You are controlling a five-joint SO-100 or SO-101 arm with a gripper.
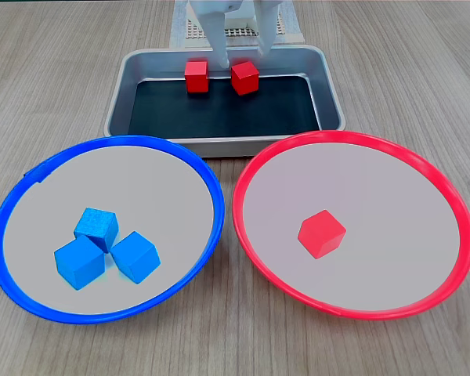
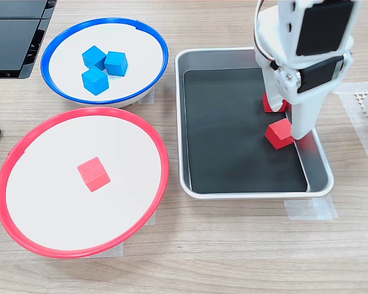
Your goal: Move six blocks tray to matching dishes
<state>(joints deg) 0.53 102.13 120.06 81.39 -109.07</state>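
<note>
Near, on the desk (image 1: 423, 78): blue dish (image 1: 31, 176) holding three blue blocks (image 1: 95, 227), red dish (image 1: 454, 211) holding one red block (image 1: 322, 233). Farther: tray (image 1: 329, 78) with two red blocks (image 1: 197, 77) left. Claw (image 1: 240, 56), fingers parted, straddles the right-hand one (image 1: 244, 77), seemingly not yet gripping; next it likely must close, lift, and carry it to the red dish.
</note>
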